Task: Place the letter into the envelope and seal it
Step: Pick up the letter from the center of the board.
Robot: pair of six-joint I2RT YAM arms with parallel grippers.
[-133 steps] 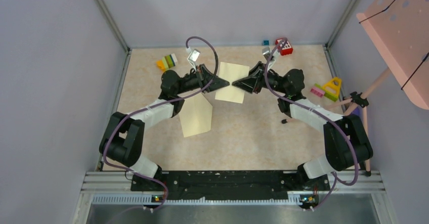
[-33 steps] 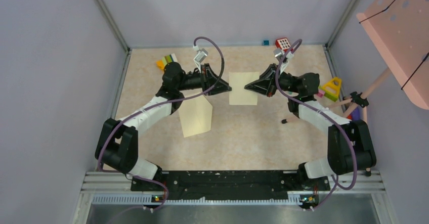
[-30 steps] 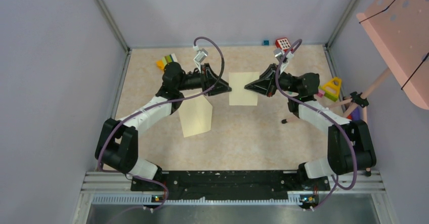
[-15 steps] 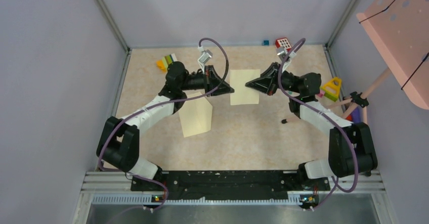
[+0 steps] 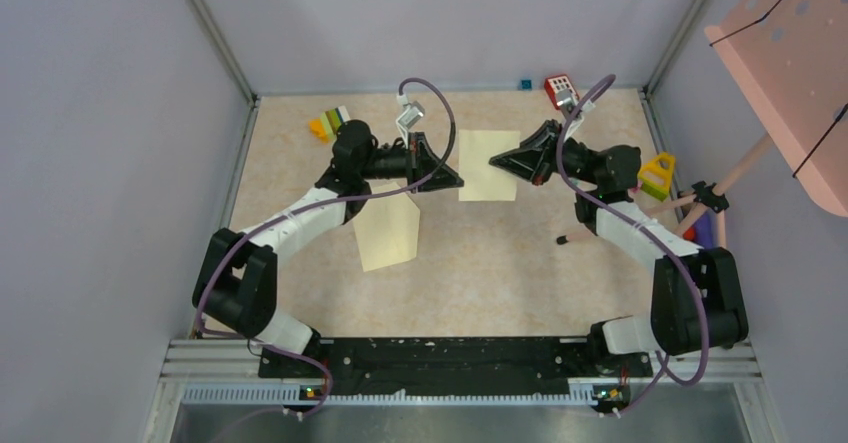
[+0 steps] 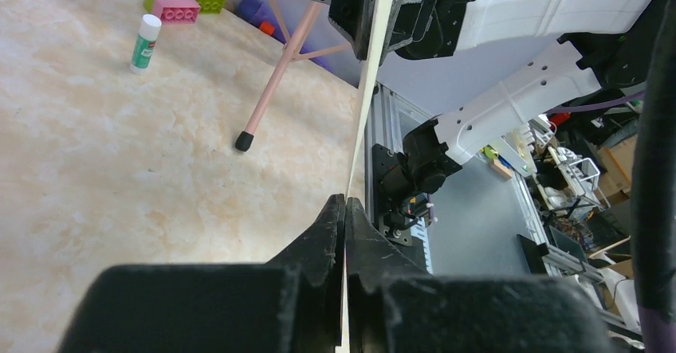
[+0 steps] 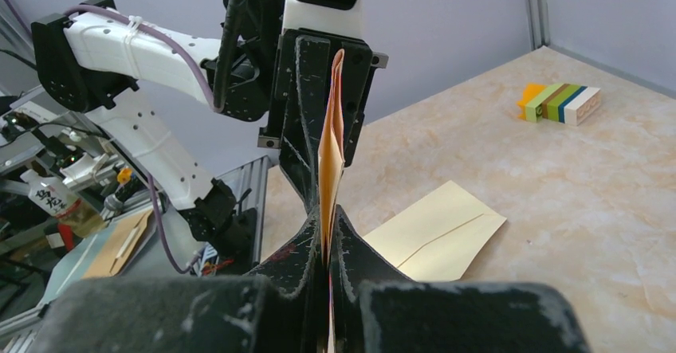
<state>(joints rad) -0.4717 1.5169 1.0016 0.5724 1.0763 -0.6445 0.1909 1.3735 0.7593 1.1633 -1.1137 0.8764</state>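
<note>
The letter (image 5: 487,165), a pale cream folded sheet, hangs above the table's far middle, gripped from both sides. My left gripper (image 5: 458,180) is shut on its left edge, and my right gripper (image 5: 493,162) is shut on its right edge. The sheet shows edge-on in both wrist views: letter (image 6: 363,106) running away from the left gripper (image 6: 345,202), letter (image 7: 331,134) rising from the right gripper (image 7: 328,219). The envelope (image 5: 388,228) lies flat on the table, nearer and to the left of the letter, its pointed flap toward the back. In the right wrist view, the envelope (image 7: 434,233) lies to the right of my fingertips.
Coloured toy bricks (image 5: 330,123) sit at the far left, a red block (image 5: 562,90) and a small blue cube (image 5: 524,84) at the back. A yellow block (image 5: 657,173) is at the right edge. A pink stand (image 5: 790,53) leans in from the right, its foot (image 5: 563,240) on the table. A glue stick (image 6: 146,43) lies near the bricks.
My left gripper has shut on the letter's left edge. Both arms have carried the letter slightly rightward. The envelope has not moved.
</note>
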